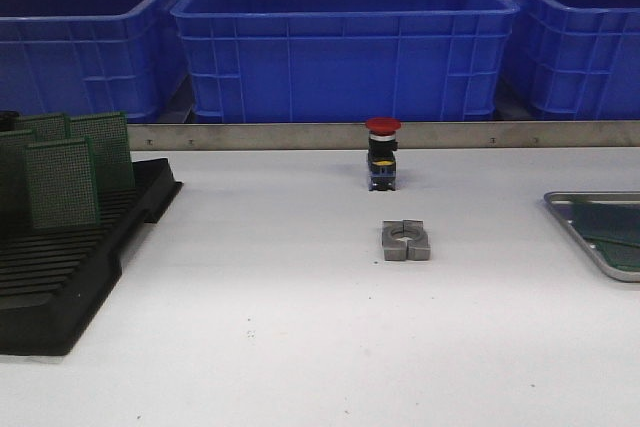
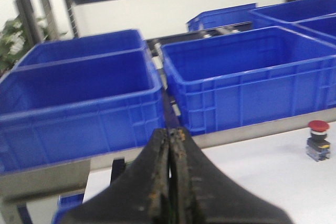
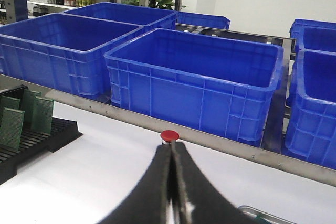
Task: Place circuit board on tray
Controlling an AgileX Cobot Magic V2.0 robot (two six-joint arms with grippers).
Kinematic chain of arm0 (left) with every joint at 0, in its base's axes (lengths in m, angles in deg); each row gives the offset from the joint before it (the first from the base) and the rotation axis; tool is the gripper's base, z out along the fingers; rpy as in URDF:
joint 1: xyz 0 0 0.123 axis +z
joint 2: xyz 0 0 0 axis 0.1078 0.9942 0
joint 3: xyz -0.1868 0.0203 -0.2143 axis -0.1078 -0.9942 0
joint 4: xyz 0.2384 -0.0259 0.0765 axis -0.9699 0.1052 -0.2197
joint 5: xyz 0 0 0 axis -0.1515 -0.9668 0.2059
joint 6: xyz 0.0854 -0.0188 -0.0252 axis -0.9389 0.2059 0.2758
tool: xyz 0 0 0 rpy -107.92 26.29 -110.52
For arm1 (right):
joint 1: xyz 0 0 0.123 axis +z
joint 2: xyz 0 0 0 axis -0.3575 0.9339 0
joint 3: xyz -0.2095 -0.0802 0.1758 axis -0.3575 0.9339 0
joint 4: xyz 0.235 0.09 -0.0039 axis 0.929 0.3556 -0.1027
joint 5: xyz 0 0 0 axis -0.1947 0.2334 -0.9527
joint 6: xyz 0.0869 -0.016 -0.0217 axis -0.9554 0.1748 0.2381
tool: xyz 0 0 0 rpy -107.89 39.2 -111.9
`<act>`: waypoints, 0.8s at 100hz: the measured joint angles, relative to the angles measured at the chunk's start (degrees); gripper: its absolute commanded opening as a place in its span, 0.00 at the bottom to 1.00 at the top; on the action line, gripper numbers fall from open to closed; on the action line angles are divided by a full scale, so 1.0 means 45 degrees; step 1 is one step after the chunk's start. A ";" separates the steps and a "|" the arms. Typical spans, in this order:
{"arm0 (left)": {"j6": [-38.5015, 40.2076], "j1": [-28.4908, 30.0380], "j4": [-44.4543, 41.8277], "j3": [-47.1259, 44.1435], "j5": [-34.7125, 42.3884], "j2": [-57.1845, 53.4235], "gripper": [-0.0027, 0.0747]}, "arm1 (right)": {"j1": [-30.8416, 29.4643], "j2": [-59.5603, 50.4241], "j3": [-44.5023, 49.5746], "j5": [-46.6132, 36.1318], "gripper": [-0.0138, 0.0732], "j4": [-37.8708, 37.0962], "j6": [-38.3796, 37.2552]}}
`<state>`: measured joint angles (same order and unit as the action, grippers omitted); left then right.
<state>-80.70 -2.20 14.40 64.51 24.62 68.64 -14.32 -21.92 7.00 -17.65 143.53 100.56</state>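
Four green circuit boards (image 1: 62, 182) stand upright in a black slotted rack (image 1: 60, 277) at the table's left; they also show in the right wrist view (image 3: 41, 115). The grey metal tray (image 1: 590, 195) lies at the right edge, cut off by the frame, with a green board (image 1: 615, 232) lying flat in it. A corner of the tray shows in the right wrist view (image 3: 257, 214). Neither gripper appears in the front view. My left gripper (image 2: 172, 132) is shut, with nothing seen beyond its tips. My right gripper (image 3: 171, 146) is shut and empty above the table.
A red-topped push button (image 1: 382, 152) stands mid-table near the back rail. A grey split metal clamp block (image 1: 406, 241) lies in front of it. Big blue crates (image 1: 345, 42) line the shelf behind the metal rail.
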 measured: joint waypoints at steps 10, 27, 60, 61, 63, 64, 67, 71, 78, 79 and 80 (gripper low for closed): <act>0.3210 0.0606 -0.2673 -0.0672 0.0038 -0.0274 0.01 | 0.0000 0.0000 0.0000 0.0000 0.09 0.0000 0.0000; 0.5622 0.1519 -0.4797 -0.2464 0.0056 -0.1518 0.01 | 0.0000 0.0000 0.0000 0.0000 0.09 0.0000 0.0000; 0.6779 0.2096 -0.5526 -0.3530 -0.2382 -0.2774 0.01 | 0.0000 0.0000 0.0000 0.0026 0.09 -0.0023 0.0000; 0.6779 0.2096 -0.5526 -0.3530 -0.2412 -0.2774 0.01 | 0.0000 0.0000 0.0000 0.0026 0.09 -0.0023 0.0000; 0.6779 0.2096 -0.5526 -0.3530 -0.2475 -0.2774 0.01 | 0.0000 0.0000 0.0000 0.0026 0.09 -0.0023 0.0000; 0.6779 0.2096 -0.5526 -0.3530 -0.2516 -0.2774 0.01 | 0.0000 0.0000 0.0000 0.0026 0.09 -0.0023 0.0000; 0.6779 0.2096 -0.5540 -0.3530 -0.2571 -0.2774 0.01 | 0.0000 0.0000 0.0000 0.0043 0.09 -0.0023 0.0000; 0.6779 0.2096 -0.5540 -0.3530 -0.2572 -0.2774 0.01 | 0.0000 0.0000 0.0000 0.0043 0.09 -0.0023 0.0046; 0.6779 0.2096 -0.5540 -0.3530 -0.2572 -0.2774 0.01 | 0.0000 0.0000 0.0000 0.0054 0.09 -0.0023 0.0046; 0.6779 0.2096 -0.5540 -0.3530 -0.2572 -0.2774 0.01 | 0.0000 0.0000 0.0000 0.0074 0.09 -0.0023 0.0046; 0.6709 0.2096 -0.5540 -0.3530 -0.2572 -0.2774 0.01 | 0.0000 0.0000 0.0000 0.0074 0.09 -0.0023 0.0046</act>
<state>-50.50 7.23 -10.53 48.62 13.04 56.16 -14.32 -21.92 7.00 -17.32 143.43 100.77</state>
